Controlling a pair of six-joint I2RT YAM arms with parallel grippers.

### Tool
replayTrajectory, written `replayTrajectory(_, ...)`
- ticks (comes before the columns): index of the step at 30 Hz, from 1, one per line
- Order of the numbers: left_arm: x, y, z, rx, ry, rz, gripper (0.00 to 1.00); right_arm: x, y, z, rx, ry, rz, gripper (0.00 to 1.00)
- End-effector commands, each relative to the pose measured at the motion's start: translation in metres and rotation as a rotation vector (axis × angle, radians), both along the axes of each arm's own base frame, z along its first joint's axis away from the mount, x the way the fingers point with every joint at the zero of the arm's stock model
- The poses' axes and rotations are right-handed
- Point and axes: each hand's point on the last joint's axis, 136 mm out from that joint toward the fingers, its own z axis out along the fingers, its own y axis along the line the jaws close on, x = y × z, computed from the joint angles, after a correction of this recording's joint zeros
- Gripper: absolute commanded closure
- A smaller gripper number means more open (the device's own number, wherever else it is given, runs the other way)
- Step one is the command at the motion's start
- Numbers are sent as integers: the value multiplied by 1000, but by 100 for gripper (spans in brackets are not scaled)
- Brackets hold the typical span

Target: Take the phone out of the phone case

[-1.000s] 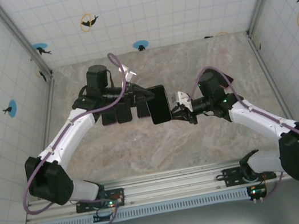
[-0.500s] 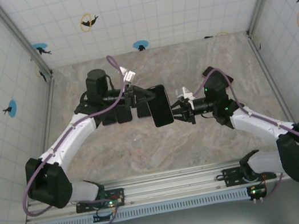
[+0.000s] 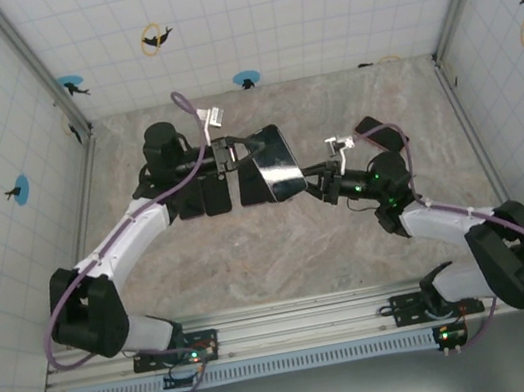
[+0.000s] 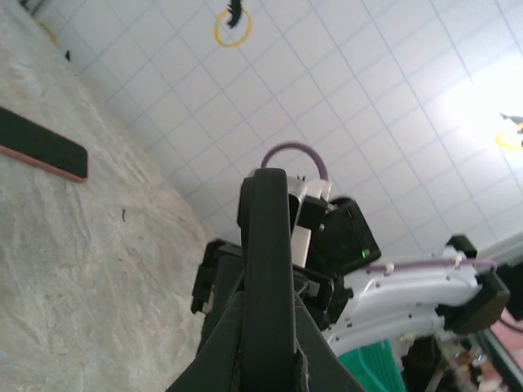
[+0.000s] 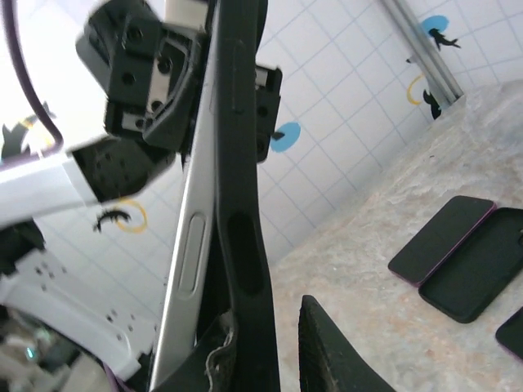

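Prying stage. The left gripper [image 3: 240, 149] pinches the phone case [image 5: 242, 245] aloft at the centre of the top view, with the phone [image 5: 193, 261] seated inside. The right gripper [image 3: 316, 179] straddles the case's lower edge, and I cannot tell whether it grips. Next, it probably needs to peel that lip off the silver side.

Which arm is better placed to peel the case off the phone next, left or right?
Right. The left gripper is shut on the phone, holding it off the table; the right gripper sits at the case edge, likely best placed to peel it.
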Motion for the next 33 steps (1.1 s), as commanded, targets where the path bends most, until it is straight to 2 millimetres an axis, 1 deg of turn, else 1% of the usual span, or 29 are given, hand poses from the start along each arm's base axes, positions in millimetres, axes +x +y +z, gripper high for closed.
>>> replayTrajectory(1,32,5,-5,-48,91,116,100,-13,-3,42,196,22,27,78)
replayTrajectory(4,38,3,-11,-64,146,125,100,-7,-3,38,225,91,-7,78)
replayTrajectory(7,40,2,-10,-94,177,114,100,-2,-5,36,248,139,-39,78)
replayTrajectory(8,40,3,-20,-90,211,118,100,1,-6,35,254,155,-51,79)
replayTrajectory(11,44,1,-30,-77,254,128,100,4,-6,35,270,183,-64,81)
replayTrajectory(15,50,0,-36,-77,289,139,100,4,-6,34,280,201,-63,87)
replayTrajectory(18,55,-1,-41,-76,317,151,94,6,-7,32,285,215,-71,93)
replayTrajectory(19,56,-2,-43,-76,326,155,87,7,-7,31,288,222,-74,96)
replayTrajectory(20,58,-1,-44,-78,332,161,84,8,-8,29,290,230,-79,98)
replayTrajectory(21,59,-1,-44,-78,336,166,83,8,-9,28,295,235,-84,99)
replayTrajectory(28,64,0,-46,-83,357,198,71,12,-12,25,324,267,-98,100)
replayTrajectory(33,68,2,-45,-89,364,228,56,14,-16,28,366,263,-113,100)
